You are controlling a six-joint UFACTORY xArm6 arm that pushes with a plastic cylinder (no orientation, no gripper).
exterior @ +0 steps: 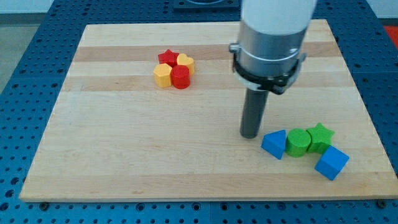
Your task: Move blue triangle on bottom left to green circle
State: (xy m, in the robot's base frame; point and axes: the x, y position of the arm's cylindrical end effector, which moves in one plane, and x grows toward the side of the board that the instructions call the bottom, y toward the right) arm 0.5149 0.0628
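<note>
The blue triangle lies on the wooden board at the view's lower right. Its right side touches the green circle. A green star sits against the circle's right side. A blue cube lies just below the star. My tip rests on the board just left of the blue triangle, a small gap apart from it.
A cluster of a red star, a yellow heart, a yellow hexagon and a red cylinder sits at the view's upper middle-left. The board's bottom edge runs close below the blue cube.
</note>
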